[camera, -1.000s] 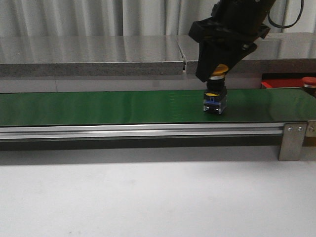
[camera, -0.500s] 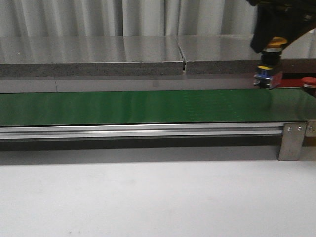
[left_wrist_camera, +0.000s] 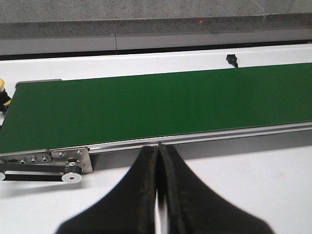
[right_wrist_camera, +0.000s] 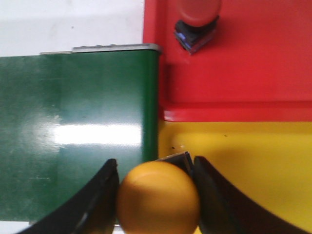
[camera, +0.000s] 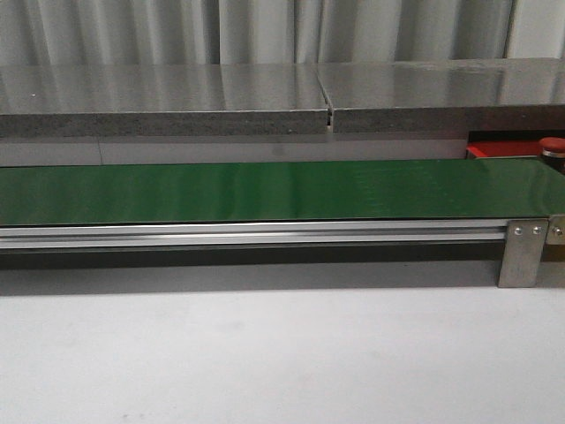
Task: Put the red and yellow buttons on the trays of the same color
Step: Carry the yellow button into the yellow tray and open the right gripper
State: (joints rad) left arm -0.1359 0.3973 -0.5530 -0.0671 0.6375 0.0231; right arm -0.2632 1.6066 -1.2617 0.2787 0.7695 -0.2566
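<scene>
Right end effector (right_wrist_camera: pixel 156 195) pinching yellow button (right_wrist_camera: pixel 158 197) at the yellow tray (right_wrist_camera: pixel 253 165) edge, presumably for colour-matched placement; left end effector (left_wrist_camera: pixel 158 195) pressed together, idle.

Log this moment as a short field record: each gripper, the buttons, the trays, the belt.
left gripper: shut, empty, above the near belt rail
right gripper: shut on yellow button, at the belt end beside the trays
red button: upright on red tray
yellow tray: bare where visible
green belt: nothing on it in the front view
</scene>
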